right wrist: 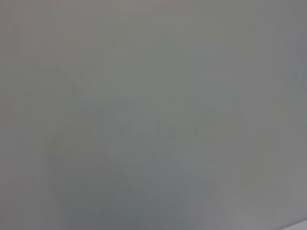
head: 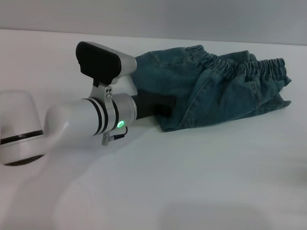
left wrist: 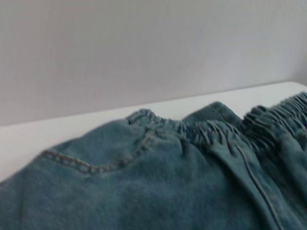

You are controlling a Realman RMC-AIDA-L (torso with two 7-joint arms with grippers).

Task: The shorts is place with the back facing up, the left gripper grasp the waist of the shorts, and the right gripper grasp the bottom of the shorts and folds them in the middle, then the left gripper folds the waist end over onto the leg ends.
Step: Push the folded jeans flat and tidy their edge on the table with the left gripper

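Presently we list one pair of shorts [head: 216,89], folded and bunched on the table [head: 191,188], long axis running across our front, with the waist [head: 257,68] toward our right and at the far edge. The left gripper [head: 161,105] lies at the left end of the denim, black body touching the fabric, tips buried under or inside it (so we cannot tell whether it is wide, narrow or holding cloth). The garment thus lies to the right of that gripper; our left arm is the nearer, the right arm being absent from the head view.

The left wrist view adds a close pocket seam [left wrist: 91,165] and the ruffled elastic beyond it. The right wrist view shows only blank grey surface.
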